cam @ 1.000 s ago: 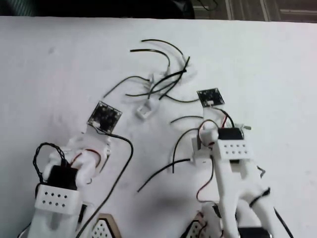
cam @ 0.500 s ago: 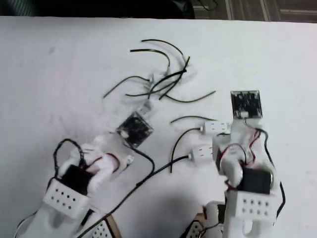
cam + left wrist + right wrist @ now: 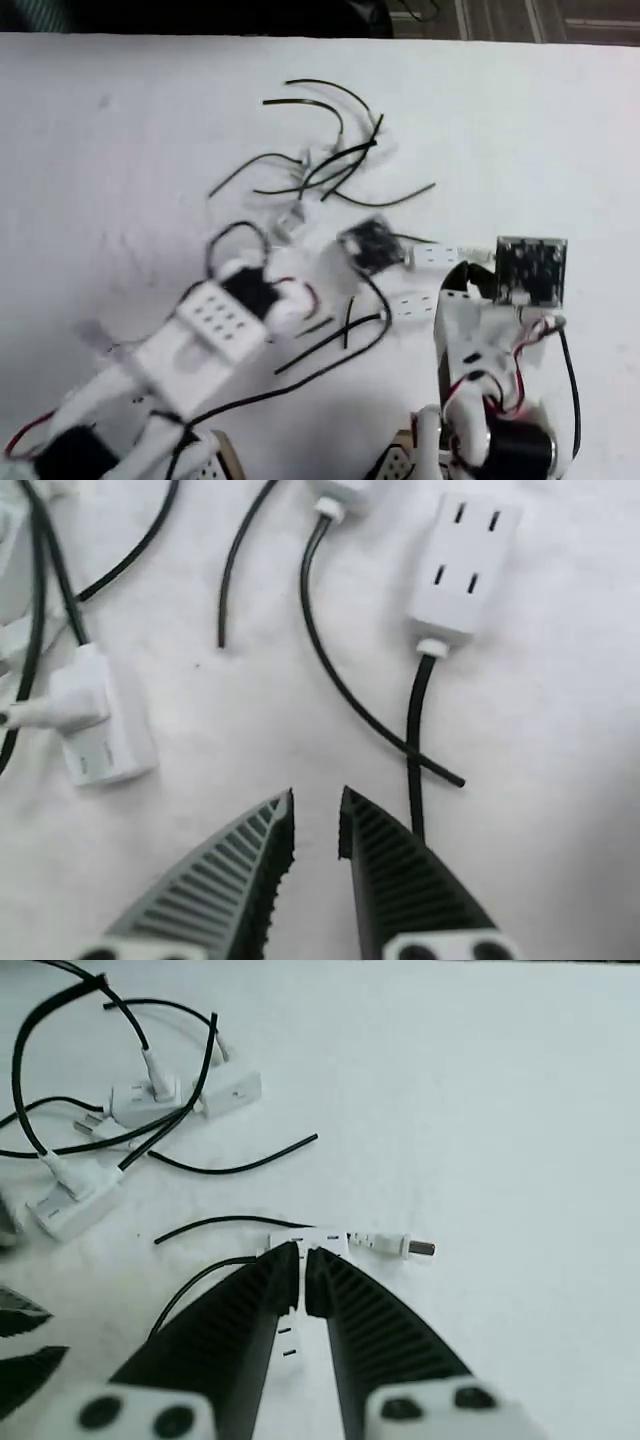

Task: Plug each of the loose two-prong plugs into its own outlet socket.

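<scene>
Plugs (image 3: 292,222) lie loose in the middle of the tabletop (image 3: 120,150), outlet sockets (image 3: 437,256) just beside them. My left gripper (image 3: 315,815) hangs barely parted and empty, my right gripper (image 3: 302,1260) closed on nothing. I'd open wide and grasp one plug by its body, keeping the prongs square to the slots.

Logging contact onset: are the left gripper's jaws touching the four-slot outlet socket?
Apart. The left wrist view shows bare table between the left gripper and the outlet socket, which lies well beyond the jaw tips.

The right fingers (image 3: 250,1310) hide most of a socket block (image 3: 325,1238); beyond the left fingers (image 3: 390,870) an outlet socket is cut off.
</scene>
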Robot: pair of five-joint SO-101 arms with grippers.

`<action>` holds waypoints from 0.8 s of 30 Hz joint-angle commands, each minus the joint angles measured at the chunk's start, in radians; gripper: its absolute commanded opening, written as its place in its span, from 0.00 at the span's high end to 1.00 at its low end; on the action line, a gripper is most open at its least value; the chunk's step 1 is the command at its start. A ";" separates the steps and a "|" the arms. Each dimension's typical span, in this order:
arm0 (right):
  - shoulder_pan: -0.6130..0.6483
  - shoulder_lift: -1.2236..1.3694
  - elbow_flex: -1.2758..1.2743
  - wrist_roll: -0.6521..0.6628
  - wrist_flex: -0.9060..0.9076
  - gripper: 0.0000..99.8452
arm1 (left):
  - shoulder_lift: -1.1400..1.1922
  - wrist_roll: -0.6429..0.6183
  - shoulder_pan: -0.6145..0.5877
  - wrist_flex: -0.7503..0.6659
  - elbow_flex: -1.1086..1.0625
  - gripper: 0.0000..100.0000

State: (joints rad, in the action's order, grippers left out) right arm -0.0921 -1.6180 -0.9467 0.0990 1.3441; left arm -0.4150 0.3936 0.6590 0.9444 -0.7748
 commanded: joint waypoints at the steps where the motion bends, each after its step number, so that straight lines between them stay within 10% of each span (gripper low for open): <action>1: 0.012 -0.070 0.026 -0.011 -0.008 0.98 | 0.137 0.049 0.073 -0.100 0.060 0.90; 24: 0.013 -0.114 -0.003 -0.011 -0.005 0.98 | 0.578 0.054 0.101 -0.032 0.394 0.80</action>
State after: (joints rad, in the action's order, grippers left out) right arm -0.0859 -1.7300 -0.9544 0.0990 1.3441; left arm 0.1680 0.4427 0.7449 0.9030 -0.4266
